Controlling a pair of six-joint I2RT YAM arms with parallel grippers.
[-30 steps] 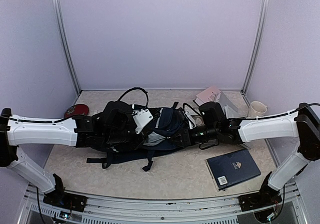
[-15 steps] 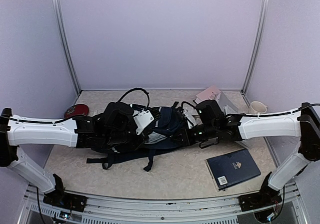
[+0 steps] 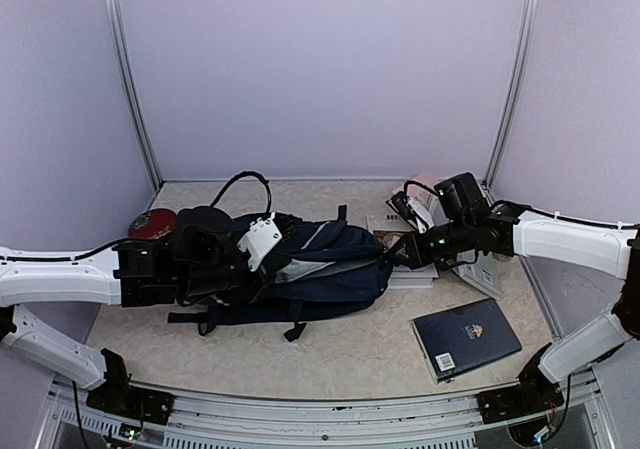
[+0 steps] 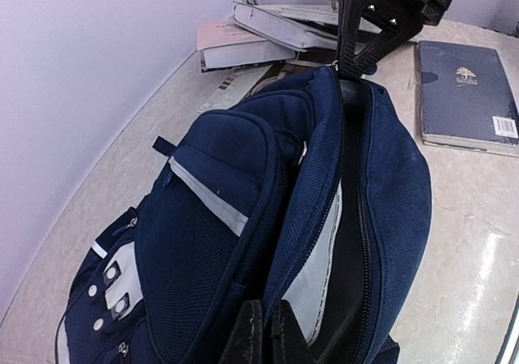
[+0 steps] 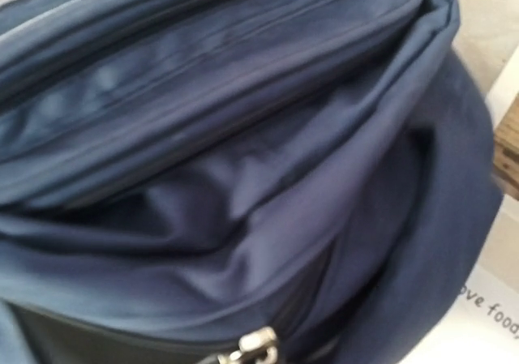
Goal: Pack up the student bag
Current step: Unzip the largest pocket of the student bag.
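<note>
Right now the student bag (image 3: 330, 277) lies on its side across the middle of the table (image 3: 360, 354), its main zip gaping so the light grey lining shows. The left gripper (image 4: 263, 333) sits at the bag's handle end, fingers pressed together on the rim of the opening. The right gripper (image 4: 350, 60) is at the opposite end, jaws closed tight on the fabric where the zip line ends. A flat navy book (image 3: 466, 337) lies near that end, apart from the bag. Books are stacked just beyond the same end
</note>
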